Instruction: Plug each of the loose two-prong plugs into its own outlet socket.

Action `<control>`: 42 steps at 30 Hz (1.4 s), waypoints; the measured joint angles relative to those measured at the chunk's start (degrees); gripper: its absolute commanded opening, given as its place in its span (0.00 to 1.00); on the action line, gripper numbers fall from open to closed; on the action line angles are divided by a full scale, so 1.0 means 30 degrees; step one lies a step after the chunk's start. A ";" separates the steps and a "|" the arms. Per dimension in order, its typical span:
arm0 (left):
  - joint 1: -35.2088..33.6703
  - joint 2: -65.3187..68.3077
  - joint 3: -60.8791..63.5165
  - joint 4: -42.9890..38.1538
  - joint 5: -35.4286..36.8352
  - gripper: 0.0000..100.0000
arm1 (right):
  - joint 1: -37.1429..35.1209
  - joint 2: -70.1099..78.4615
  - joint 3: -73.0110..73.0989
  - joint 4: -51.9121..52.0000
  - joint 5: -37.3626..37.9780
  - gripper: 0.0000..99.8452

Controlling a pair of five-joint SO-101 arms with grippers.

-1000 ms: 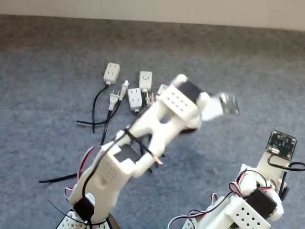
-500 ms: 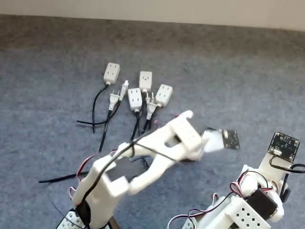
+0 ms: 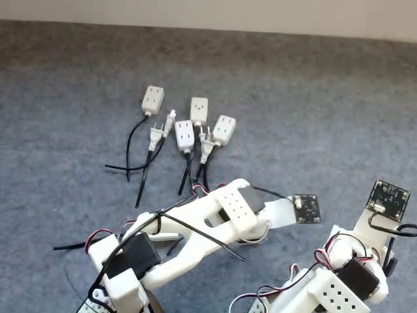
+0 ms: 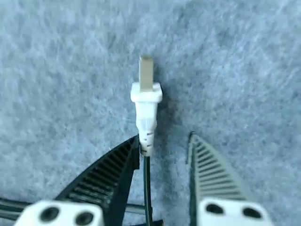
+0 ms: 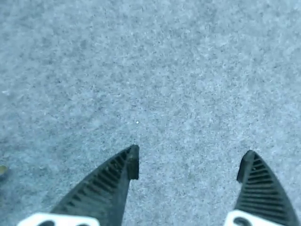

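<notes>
Grey carpet (image 3: 339, 98) in the high view carries four outlet sockets (image 3: 199, 110) just left of centre with loose plugs (image 3: 156, 135) among them, and the left arm (image 3: 221, 215) lies low across the near middle. In the left wrist view the left gripper (image 4: 163, 143) stands spread, with a white two-prong plug (image 4: 146, 101) on the carpet just beyond its tips and the black cord (image 4: 147, 188) against the dark finger (image 4: 117, 165). In the right wrist view the right gripper (image 5: 188, 160) gapes wide above the carpet.

Four outlet sockets (image 3: 184, 134), two arms (image 3: 215, 218) (plugs (image 3: 156, 134) too jumbled to count).

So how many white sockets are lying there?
4 sockets: one apart on the left, one farthest back, one just in front of it, one on the right. The arm may hide others.
</notes>
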 measured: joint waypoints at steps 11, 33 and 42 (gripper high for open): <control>-0.4982 0.0000 -0.7883 0.5919 0.0293 0.22 | -0.2549 0.0000 0.0000 0.0440 0.0000 0.33; -2.1744 -0.4366 -0.4308 0.4220 0.6652 0.22 | -1.5209 1.4799 -1.1018 0.4894 -0.2198 0.33; -2.2095 -1.2542 0.9377 -0.1436 0.2491 0.22 | -2.2447 1.6791 -1.3099 0.5978 0.2755 0.33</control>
